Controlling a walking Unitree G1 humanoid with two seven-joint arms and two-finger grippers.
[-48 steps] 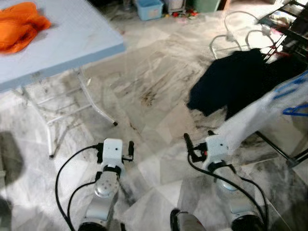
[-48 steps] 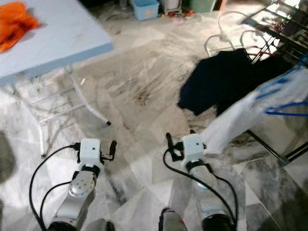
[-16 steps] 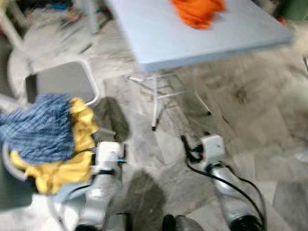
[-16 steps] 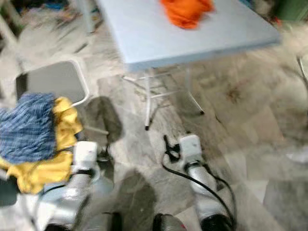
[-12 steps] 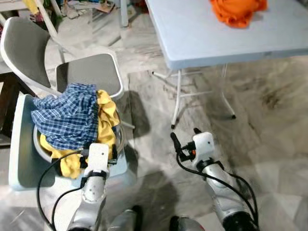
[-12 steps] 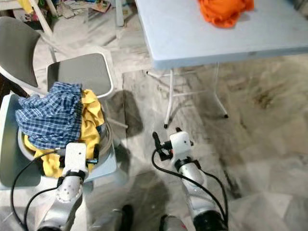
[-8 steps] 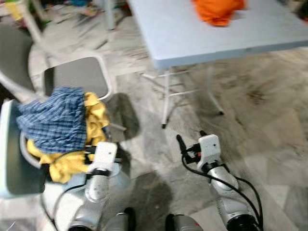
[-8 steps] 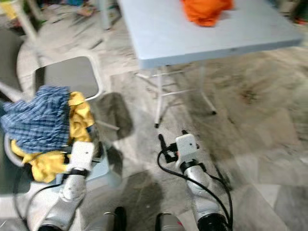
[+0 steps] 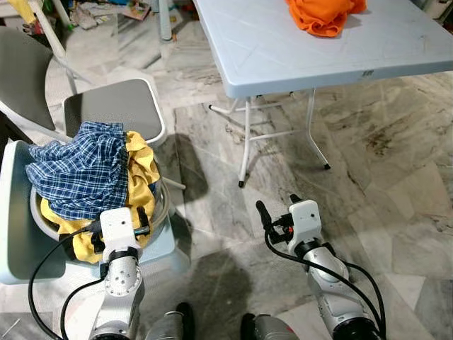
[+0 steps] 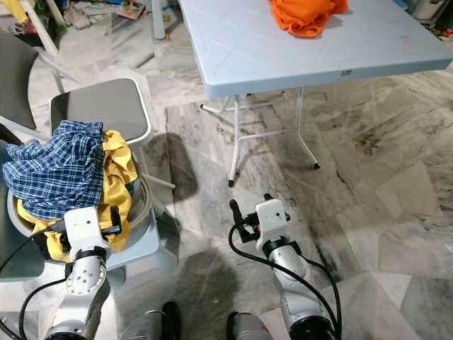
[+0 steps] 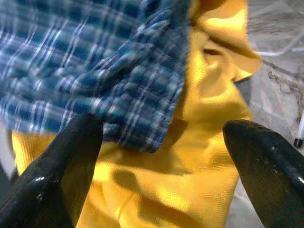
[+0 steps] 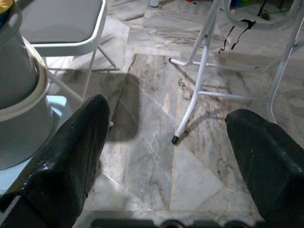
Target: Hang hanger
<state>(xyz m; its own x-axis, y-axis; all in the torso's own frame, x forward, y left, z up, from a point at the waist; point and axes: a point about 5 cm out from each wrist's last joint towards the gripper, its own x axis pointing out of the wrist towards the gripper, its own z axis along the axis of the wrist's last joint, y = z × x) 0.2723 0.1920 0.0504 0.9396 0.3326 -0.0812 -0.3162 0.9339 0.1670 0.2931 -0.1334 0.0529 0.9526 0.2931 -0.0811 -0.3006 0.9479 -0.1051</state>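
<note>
A blue plaid shirt (image 9: 81, 170) lies on top of a yellow garment (image 9: 141, 173) in a round grey basin (image 9: 164, 205) at my lower left. My left gripper (image 9: 122, 214) hangs open just over this pile. In the left wrist view its fingers (image 11: 57, 175) stand wide apart above the plaid and yellow cloth, with nothing held. My right gripper (image 9: 277, 205) is open and empty above the bare marble floor, in front of the table legs (image 9: 244, 149).
A pale blue folding table (image 9: 283, 49) stands ahead with an orange cloth (image 9: 322, 14) on it. A grey folding chair (image 9: 113, 106) stands behind the basin, which rests on a pale plastic stool (image 9: 14, 219). Marble floor (image 9: 382, 156) lies open to the right.
The camera has swung left, from a drying rack with a black garment and blue hangers to the table, chair and laundry basin. Both arms have moved left too, grippers open.
</note>
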